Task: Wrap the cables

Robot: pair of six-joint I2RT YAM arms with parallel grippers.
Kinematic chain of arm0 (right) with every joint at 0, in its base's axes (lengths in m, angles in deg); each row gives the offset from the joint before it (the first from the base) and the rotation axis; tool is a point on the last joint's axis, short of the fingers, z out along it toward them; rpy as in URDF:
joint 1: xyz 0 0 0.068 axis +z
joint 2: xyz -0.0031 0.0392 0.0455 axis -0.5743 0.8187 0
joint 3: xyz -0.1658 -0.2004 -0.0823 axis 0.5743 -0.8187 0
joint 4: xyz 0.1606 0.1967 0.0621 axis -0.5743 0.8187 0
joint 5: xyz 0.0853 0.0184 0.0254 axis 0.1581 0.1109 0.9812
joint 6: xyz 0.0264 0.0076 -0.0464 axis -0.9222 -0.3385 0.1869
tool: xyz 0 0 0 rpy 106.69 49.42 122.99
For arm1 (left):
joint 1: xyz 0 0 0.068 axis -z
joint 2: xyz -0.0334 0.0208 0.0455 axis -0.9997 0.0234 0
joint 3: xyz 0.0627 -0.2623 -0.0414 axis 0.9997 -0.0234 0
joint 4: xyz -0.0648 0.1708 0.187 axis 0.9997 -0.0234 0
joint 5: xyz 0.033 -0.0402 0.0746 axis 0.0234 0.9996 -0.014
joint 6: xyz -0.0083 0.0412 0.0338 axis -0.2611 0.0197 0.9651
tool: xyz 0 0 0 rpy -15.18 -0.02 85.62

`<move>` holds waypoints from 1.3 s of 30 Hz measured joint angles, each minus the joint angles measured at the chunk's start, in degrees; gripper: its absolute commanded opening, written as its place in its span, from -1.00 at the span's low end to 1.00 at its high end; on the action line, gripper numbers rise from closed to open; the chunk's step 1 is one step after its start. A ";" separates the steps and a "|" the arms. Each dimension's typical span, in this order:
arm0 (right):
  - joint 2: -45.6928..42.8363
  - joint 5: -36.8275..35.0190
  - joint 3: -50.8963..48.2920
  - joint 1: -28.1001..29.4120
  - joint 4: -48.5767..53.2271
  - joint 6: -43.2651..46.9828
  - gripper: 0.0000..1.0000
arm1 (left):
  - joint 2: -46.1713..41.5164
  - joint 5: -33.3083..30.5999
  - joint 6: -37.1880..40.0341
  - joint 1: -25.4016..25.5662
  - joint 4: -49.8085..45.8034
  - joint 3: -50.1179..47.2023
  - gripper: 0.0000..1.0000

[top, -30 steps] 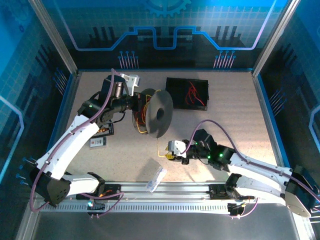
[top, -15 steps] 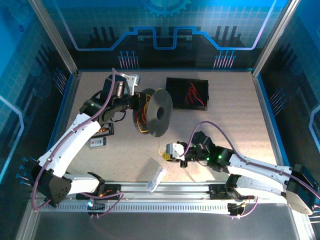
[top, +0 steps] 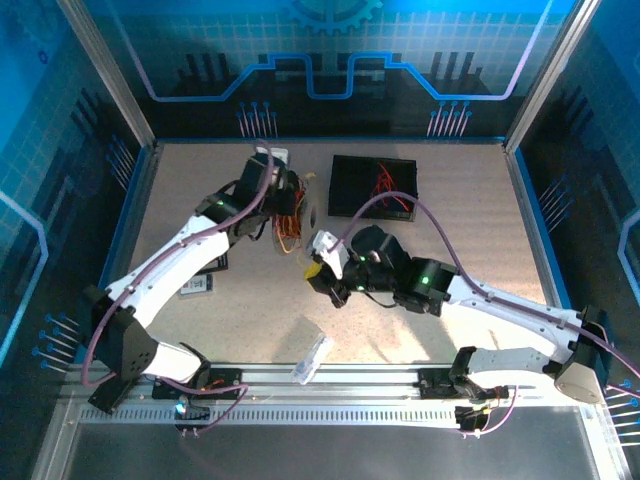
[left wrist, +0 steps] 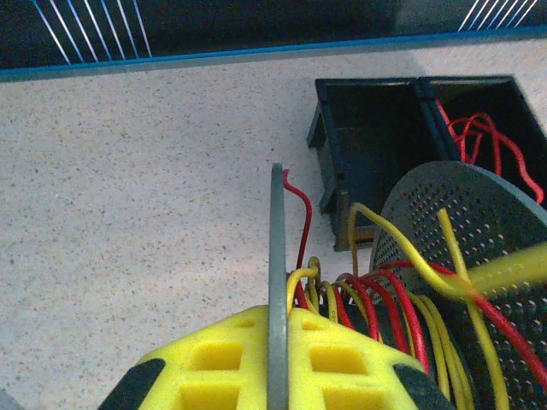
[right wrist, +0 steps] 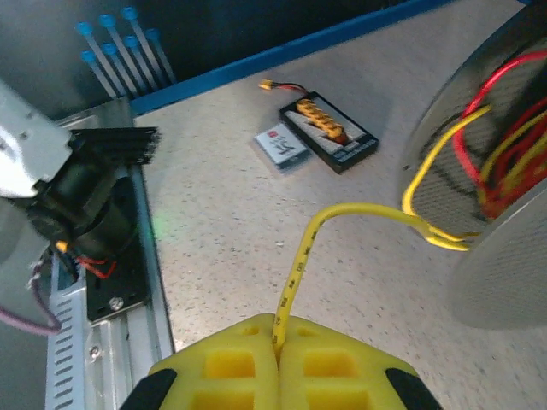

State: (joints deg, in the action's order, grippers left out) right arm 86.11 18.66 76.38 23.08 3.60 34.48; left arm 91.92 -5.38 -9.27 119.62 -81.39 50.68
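My left gripper point(left wrist: 278, 320) is shut on the thin grey flange of the spool point(left wrist: 277, 239), which shows almost edge-on in the top view point(top: 303, 215). Several yellow and red cables point(left wrist: 385, 295) are wound loosely round its hub, beside the perforated far flange point(left wrist: 487, 231). Just right of the spool, my right gripper point(right wrist: 278, 329) is shut on a yellow cable point(right wrist: 295, 269) that arcs over to the spool flange point(right wrist: 500, 213). From above, the left gripper point(top: 283, 200) is at the spool's back left and the right gripper point(top: 318, 262) at its front.
A black box point(top: 375, 187) holding red cables point(left wrist: 483, 145) stands to the right of the spool. A black device point(right wrist: 329, 128) and a white card point(right wrist: 282, 143) lie on the table to the left. A clear plastic bag point(top: 312, 357) rests near the front rail point(top: 330, 385).
The left arm has turned the spool nearly edge-on. My right gripper has carried the yellow cable up and left, close to the spool.
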 measured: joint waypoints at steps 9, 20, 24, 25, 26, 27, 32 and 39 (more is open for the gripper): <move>3.26 -11.15 16.39 -7.93 19.23 -3.45 -1.00 | 1.07 -2.54 7.10 5.51 7.08 -3.43 -1.00; 9.70 -13.46 25.29 -18.53 29.79 9.35 -1.00 | 1.03 7.76 14.23 7.26 8.92 -5.09 -1.00; 10.10 -12.20 25.29 -22.62 30.47 18.38 -1.00 | 0.20 13.35 16.02 7.26 8.44 -5.09 -1.00; 10.14 -11.43 25.29 -23.65 30.49 20.39 -1.00 | -0.09 14.49 16.33 7.26 8.33 -5.09 -1.00; 10.19 -10.29 25.29 -24.79 30.62 22.73 -1.00 | -0.48 15.89 16.81 7.26 8.13 -5.07 -1.00; 10.27 -9.05 25.29 -25.81 30.88 25.27 -1.00 | -0.76 17.33 17.22 7.23 7.74 -4.92 -1.00; 10.47 -5.35 23.21 -28.81 30.12 35.89 -1.00 | -1.22 23.30 18.78 7.04 5.42 -3.91 -1.00; 10.73 5.81 16.72 -36.63 25.81 42.60 -1.00 | -2.47 31.74 17.94 3.13 5.31 -3.91 -1.00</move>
State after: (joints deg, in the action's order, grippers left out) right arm 96.84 24.47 93.10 -13.55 29.41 77.08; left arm 89.45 26.36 8.67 122.75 -76.08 46.77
